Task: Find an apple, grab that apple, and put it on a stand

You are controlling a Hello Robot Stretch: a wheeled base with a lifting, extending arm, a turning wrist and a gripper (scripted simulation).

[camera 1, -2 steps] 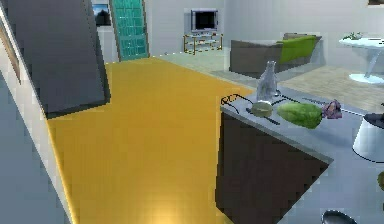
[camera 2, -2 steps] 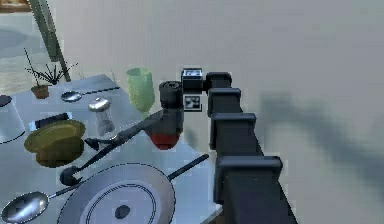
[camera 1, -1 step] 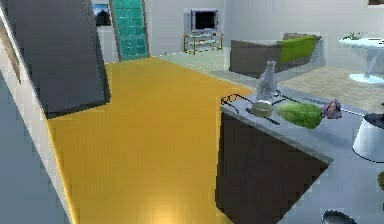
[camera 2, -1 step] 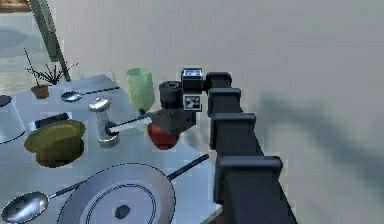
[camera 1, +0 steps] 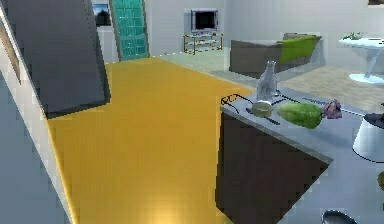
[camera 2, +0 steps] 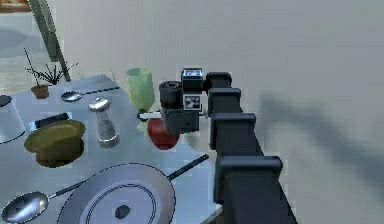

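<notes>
Got a red apple (camera 2: 161, 134) resting on the grey counter (camera 2: 130, 150) in the arm side view, close to the counter's right edge, with a salt shaker (camera 2: 100, 122) to its left and a pale green cup (camera 2: 139, 88) just beyond. Found the gripper (camera 2: 172, 112) at the far end of the dark arm (camera 2: 240, 170), right up at that same spot. Reading the layout as apple just left of the gripper body and a bit nearer, so basically on the finger side. Can't call it touching or merely beside, though. Can't say much about the grip either: no telling between holding the apple and holding nothing, with the fruit parked on the counter right there. No long axis to worry about on a round fruit, so probably no wrist fiddling needed. Would guess a straight lift next, just to check for a catch. Also spotted a low stand (camera 1: 203, 42) with a TV (camera 1: 204, 19) far across the orange floor (camera 1: 140, 130) in the forward view, well apart from the counter. Looks like a drive over there for later.
</notes>
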